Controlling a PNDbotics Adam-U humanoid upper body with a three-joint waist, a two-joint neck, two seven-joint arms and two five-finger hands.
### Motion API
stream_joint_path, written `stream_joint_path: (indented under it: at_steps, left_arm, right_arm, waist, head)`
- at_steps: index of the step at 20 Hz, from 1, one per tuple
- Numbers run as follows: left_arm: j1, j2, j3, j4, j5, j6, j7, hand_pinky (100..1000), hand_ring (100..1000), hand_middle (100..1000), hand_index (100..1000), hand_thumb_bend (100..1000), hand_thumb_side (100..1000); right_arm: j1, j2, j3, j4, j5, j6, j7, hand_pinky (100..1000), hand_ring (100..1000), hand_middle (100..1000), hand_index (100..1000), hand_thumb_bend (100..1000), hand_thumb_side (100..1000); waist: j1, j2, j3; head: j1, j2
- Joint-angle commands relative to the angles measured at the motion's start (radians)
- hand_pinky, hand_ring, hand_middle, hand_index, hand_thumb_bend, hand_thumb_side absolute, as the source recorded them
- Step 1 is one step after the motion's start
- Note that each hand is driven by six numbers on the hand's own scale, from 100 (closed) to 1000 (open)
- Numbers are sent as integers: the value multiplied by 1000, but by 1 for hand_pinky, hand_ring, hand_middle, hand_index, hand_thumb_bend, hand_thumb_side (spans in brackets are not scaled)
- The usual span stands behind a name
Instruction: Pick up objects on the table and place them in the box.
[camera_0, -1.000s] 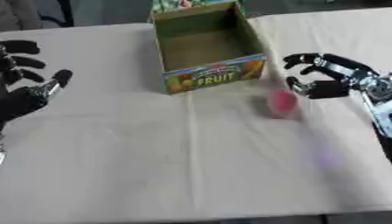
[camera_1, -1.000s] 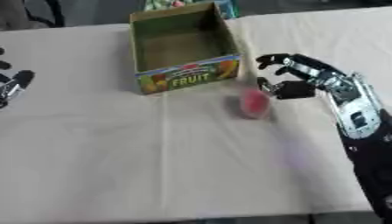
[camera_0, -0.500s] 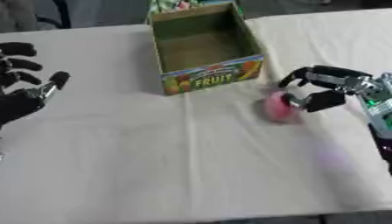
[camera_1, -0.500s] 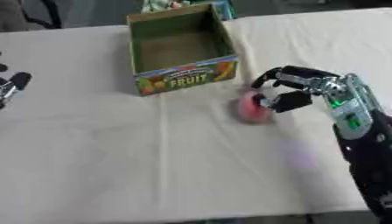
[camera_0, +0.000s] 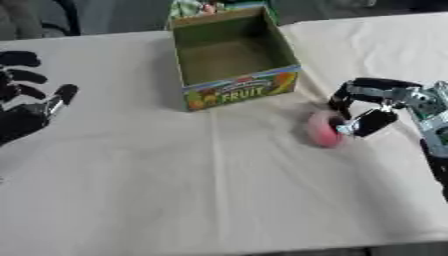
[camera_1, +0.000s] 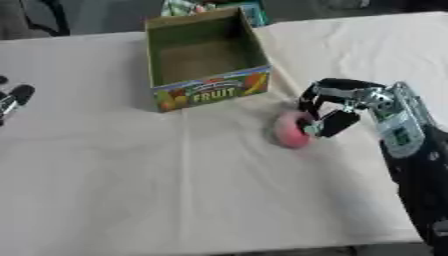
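A pink round object (camera_0: 321, 129) lies on the cloth-covered table (camera_0: 219, 190), just right of the box's front corner. My right hand (camera_0: 386, 98) reaches in from the right. Its fingers arch over the top and far side of the pink object, and its thumb (camera_1: 337, 123) presses against the object's right side. The open cardboard box (camera_0: 240, 94), printed "FRUIT" on its front wall, stands at the back centre and looks empty inside. My left hand (camera_0: 27, 119) hovers open at the left edge with its fingers pointing right, holding nothing.
Colourful packaging (camera_0: 203, 8) sits behind the box at the table's far edge. The cloth has a crease running down the middle (camera_0: 214, 165). My right forearm (camera_1: 418, 165) runs along the right side.
My right hand has come down and toward me onto the pink object, and its fingers and thumb have closed around it. The left hand has stayed in place.
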Motion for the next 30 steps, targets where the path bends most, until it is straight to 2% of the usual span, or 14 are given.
stream_joint_path:
  at_steps: [1,5,6,7,12,18,25,27,30]
  left_arm:
    - [-15,18,9,-14,0,-1,4,500,605,632,707,613,100]
    - [-14,19,10,-15,0,0,5,500,605,632,707,613,100]
    - [-14,19,10,-15,0,0,6,500,605,632,707,611,100]
    - [-14,19,10,-15,0,0,6,500,605,632,707,613,100]
    - [-14,19,9,-16,1,0,6,499,606,632,707,615,100]
    - [-14,17,7,-16,1,0,4,499,606,632,707,615,100]
    - [-18,13,1,-15,3,0,-1,499,606,632,707,615,100]
    - [-26,11,-4,-17,4,0,-6,499,606,632,707,614,100]
    - [-36,11,-9,-19,5,0,-12,500,606,632,708,614,100]
  right_arm:
    - [-18,-17,-12,-24,-16,-6,-91,658,647,234,281,100,100]
    - [-29,-17,-20,-37,-23,-9,-176,647,640,227,276,100,100]
    - [-36,-17,-24,-43,-24,-9,-193,647,638,228,276,100,132]
    - [-42,-16,-26,-49,-23,-9,-208,647,638,227,276,100,100]
    - [-103,-8,-37,-72,4,-6,-260,649,628,228,274,100,100]
    - [-204,27,-46,-33,79,5,-331,648,627,228,272,100,100]
    - [-358,143,-74,144,203,45,-483,648,635,229,278,100,100]
    - [-416,208,-95,227,277,77,-546,649,642,231,283,100,100]
    - [-462,279,-130,334,391,119,-654,651,654,238,292,100,100]
  waist:
    - [-2,-17,0]
    - [-2,-17,1]
    - [-2,-18,1]
    - [-2,-18,2]
    - [-3,-21,2]
    - [-2,-23,8]
    - [3,-23,27]
    - [3,-20,45]
    - [1,-15,77]
  head:
    - [-2,-11]
    - [0,-11]
    - [1,-10]
    - [1,-10]
    - [1,-9]
    - [-3,-8]
    - [-15,-14]
    - [-27,-19]
    - [-44,-27]
